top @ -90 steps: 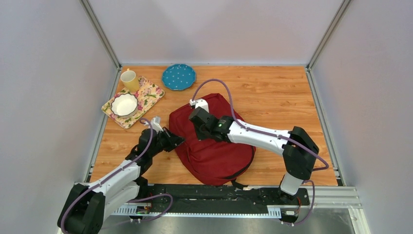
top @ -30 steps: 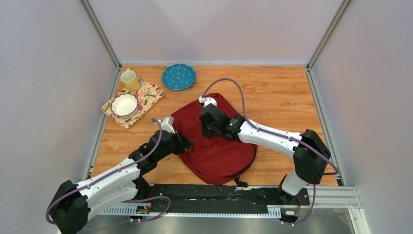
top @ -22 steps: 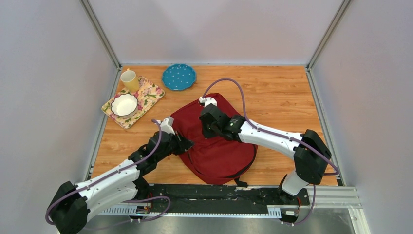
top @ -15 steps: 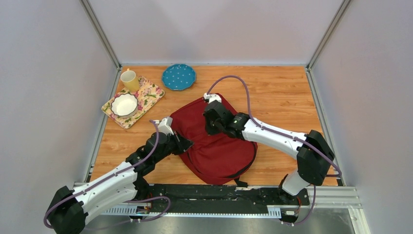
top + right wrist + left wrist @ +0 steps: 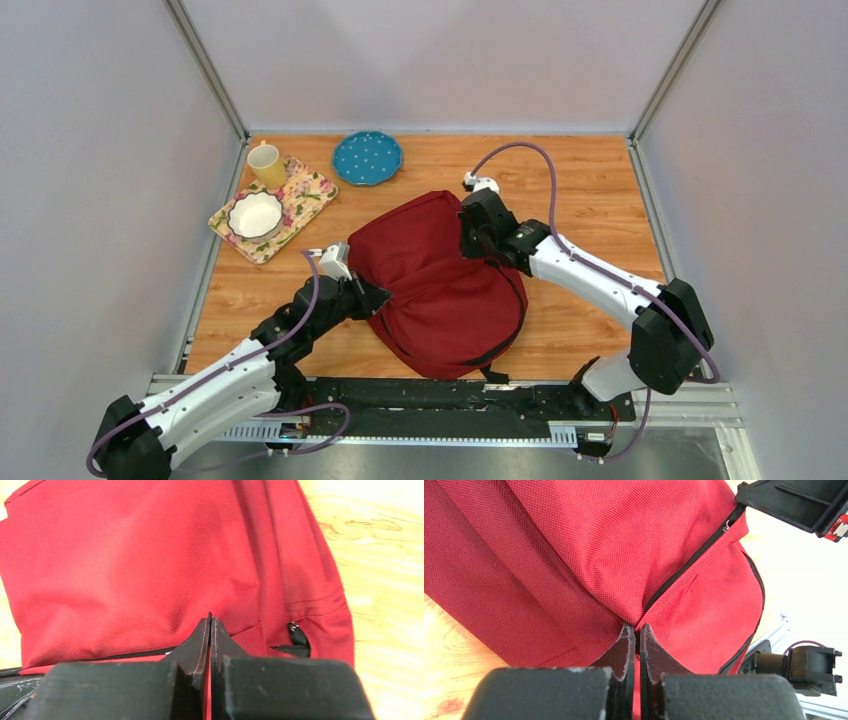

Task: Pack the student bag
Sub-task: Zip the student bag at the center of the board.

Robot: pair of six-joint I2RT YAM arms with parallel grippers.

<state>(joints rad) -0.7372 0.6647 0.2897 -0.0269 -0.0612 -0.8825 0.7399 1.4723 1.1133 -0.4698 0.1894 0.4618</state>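
The student bag (image 5: 440,285), a large dark red backpack, lies flat in the middle of the table. My left gripper (image 5: 374,295) is at its left edge and is shut on a fold of red fabric (image 5: 634,615) beside the black zipper line (image 5: 684,572). My right gripper (image 5: 481,243) is at the bag's far right corner. In the right wrist view it (image 5: 210,621) is shut, with red fabric showing between the tips. The zipper slider (image 5: 726,526) sits just under the right gripper. The bag's inside is hidden.
A floral tray (image 5: 300,195) at the far left holds a white bowl (image 5: 255,215) and a yellow mug (image 5: 266,165). A blue dotted plate (image 5: 367,157) lies behind the bag. A black strap buckle (image 5: 298,635) shows on the bag's side.
My right gripper has moved right and farther back, from the bag's top middle to its far right corner, and the bag has stayed about as wide. My left gripper has kept its hold at the left edge.
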